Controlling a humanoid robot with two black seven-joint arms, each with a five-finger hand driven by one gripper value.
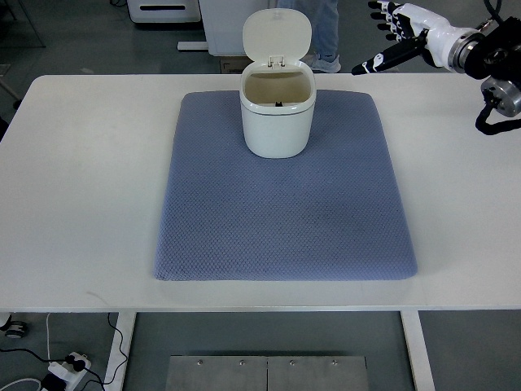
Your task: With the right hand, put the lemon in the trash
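A small cream trash bin [277, 114] stands upright near the far edge of a blue-grey mat [285, 204], its lid flipped up and open. I make out a small dark catch at the bin's front rim; no lemon shows anywhere on the table. My right hand [389, 37] hovers at the top right, beyond the table's far edge and well right of the bin, fingers spread and holding nothing. The left arm is out of view.
The mat lies on a white table [81, 204]. A person's legs and shoes [326, 49] stand behind the bin past the far edge, beside white equipment [163, 11]. Cables and a power strip [65, 371] lie on the floor at lower left.
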